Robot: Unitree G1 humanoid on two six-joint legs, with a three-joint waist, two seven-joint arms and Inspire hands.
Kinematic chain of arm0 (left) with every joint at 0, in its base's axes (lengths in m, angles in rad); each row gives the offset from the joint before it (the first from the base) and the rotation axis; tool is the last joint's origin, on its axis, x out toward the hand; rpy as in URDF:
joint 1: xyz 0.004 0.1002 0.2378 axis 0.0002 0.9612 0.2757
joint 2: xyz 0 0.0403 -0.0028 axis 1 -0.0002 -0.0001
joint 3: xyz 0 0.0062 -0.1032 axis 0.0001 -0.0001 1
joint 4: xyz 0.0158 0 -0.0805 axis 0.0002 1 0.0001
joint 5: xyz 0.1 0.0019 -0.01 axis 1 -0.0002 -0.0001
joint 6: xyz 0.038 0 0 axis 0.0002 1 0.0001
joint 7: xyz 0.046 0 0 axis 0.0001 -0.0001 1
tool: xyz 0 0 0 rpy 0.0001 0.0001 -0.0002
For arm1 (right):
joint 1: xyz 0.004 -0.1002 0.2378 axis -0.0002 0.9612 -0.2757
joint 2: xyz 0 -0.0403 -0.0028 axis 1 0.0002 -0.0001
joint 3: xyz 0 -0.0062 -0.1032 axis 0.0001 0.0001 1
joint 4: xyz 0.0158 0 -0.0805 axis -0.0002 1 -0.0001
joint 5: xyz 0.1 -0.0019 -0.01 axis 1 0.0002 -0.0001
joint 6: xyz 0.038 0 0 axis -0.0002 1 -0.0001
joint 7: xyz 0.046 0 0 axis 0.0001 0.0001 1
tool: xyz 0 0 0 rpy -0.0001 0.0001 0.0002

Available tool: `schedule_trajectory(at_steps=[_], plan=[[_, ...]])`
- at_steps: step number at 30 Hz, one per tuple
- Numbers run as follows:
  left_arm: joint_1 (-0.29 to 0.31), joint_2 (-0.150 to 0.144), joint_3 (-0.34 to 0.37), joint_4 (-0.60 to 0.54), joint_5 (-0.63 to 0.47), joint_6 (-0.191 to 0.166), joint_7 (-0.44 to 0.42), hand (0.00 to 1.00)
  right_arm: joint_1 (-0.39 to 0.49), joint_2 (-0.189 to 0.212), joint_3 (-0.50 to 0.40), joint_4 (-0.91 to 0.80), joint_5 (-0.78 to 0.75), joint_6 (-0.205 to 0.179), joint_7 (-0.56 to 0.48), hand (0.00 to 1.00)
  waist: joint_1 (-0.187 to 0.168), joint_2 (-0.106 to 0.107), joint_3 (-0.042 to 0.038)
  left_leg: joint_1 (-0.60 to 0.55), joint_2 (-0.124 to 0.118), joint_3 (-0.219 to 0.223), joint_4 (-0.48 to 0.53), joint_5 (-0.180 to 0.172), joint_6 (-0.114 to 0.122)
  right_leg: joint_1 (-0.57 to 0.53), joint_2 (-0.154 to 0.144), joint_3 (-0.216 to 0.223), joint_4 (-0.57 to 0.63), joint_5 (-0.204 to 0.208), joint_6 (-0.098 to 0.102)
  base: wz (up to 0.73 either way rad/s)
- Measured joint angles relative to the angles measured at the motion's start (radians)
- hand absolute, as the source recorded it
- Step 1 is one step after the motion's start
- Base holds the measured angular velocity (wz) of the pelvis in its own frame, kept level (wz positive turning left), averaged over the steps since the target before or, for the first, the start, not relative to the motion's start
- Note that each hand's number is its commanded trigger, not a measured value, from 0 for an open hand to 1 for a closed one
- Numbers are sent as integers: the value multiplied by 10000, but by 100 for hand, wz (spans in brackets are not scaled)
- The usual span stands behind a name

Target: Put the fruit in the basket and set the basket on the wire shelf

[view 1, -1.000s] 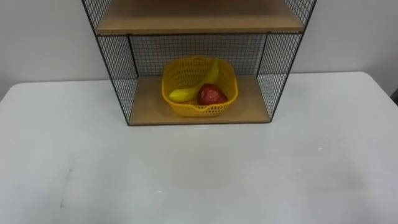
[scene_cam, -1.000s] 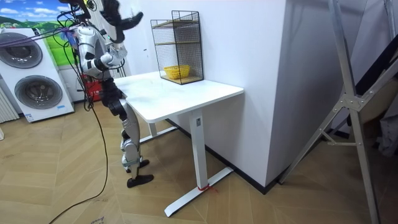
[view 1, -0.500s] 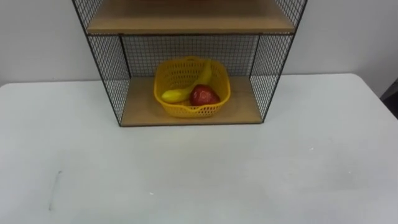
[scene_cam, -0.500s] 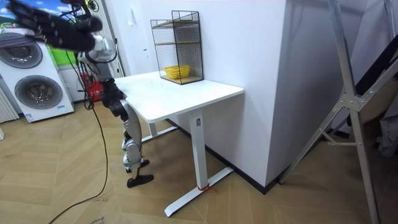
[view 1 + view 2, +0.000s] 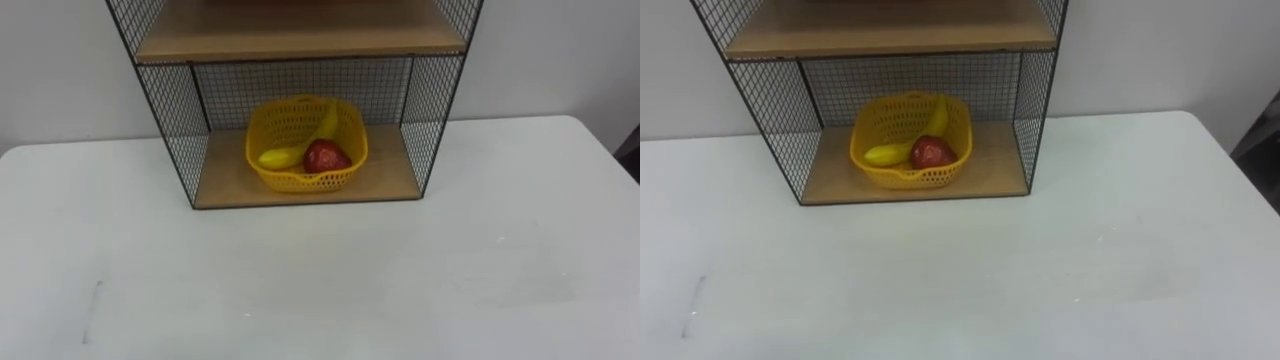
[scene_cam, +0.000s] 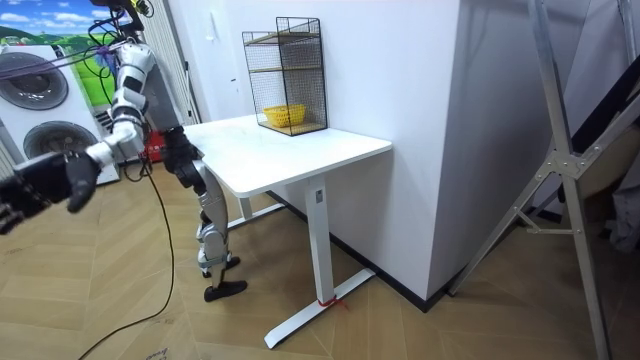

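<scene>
A yellow plastic lattice basket (image 5: 305, 178) sits on the black wire shelf's (image 5: 180, 115) lower wooden board. It holds a round red apple (image 5: 325, 157) and a curved banana (image 5: 283, 155) that points from front-left to rear-right. The right hand (image 6: 55, 185) is held out away from the white surface (image 5: 350, 280); it is open.

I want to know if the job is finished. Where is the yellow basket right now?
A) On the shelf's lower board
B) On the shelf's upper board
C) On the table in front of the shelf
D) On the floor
A: the yellow basket, holding a banana and a red fruit, sits on the lower board of the wire shelf.
</scene>
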Motion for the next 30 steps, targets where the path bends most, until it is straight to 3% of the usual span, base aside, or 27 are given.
schedule_trajectory(at_steps=[3,5,6,8,9,11,12,14,17,19,22,28,30], plan=[[-30,-748,-572,362,34,-1,-518,0,-118,936,575,108,126,-15,330,0,0,0,3,35,-7,-17,-33,5,-8,16,14,34,2,2,-2,-1],[-107,-1551,-1240,366,31,-1,-818,0,-323,1671,1110,95,441,-93,510,0,1,18,13,38,-8,-19,-41,8,-12,24,14,29,0,22,21,0],[-112,-1739,-1425,371,31,-1,-883,0,-401,1837,1254,102,598,-113,542,0,-8,18,13,45,-6,-17,-46,8,-11,24,19,46,-1,27,22,-5],[-136,-2508,-2128,425,14,-1,-1282,0,-699,2582,1917,89,1225,-123,695,0,-42,15,15,68,10,0,-55,6,-9,29,31,81,-17,36,-2,-6],[-140,-2704,-2347,421,13,-1,-1375,0,-762,2774,2089,71,1342,-122,699,0,-59,15,15,72,9,1,-58,8,-11,32,30,80,-14,37,-1,0],[-179,-3444,-3001,448,-86,4,-1761,0,-1115,3429,2591,64,2079,-119,706,0,-147,10,17,60,7,-9,-56,8,-9,28,14,51,-8,20,-21,0],[-207,-3618,-3062,452,-99,15,-1844,0,-1214,3590,2702,53,2131,-114,705,0,-176,8,17,59,7,-9,-60,8,-10,29,10,40,-8,18,-20,0],[-234,-4232,-3475,489,-527,34,-2292,0,-1519,4195,3302,-25,2337,-116,719,0,-244,9,18,61,11,19,-74,8,-11,11,6,74,-5,21,-12,-2],[-334,-4619,-3557,703,-1111,179,-2823,0,-1714,4630,3536,-197,2893,-92,791,0,-235,4,18,85,15,48,-92,9,-12,17,5,94,-5,34,-1,-2],[-392,-5045,-3663,714,-1159,265,-3161,0,-1926,5036,3971,-478,2868,-113,740,0,-222,-19,34,217,9,89,-156,46,-67,95,-5,129,-6,76,54,-2],[-501,-5340,-4331,711,-1069,502,-3576,0,-2314,5198,4485,-613,2832,-69,663,0,-265,-19,38,336,-11,87,-194,48,-70,219,-26,118,-6,35,7,1],[-909,-5353,-5818,709,645,1075,-4806,0,-2540,5205,5769,-738,2066,148,781,0,-326,-28,121,454,-24,98,-491,251,-95,341,-47,7,-244,172,67,5],[-1109,-5354,-6153,700,991,1262,-5175,0,-2583,5206,6012,-802,1755,341,863,0,-331,-61,206,532,-50,93,-680,351,-87,381,-77,-46,-304,182,60,6]])
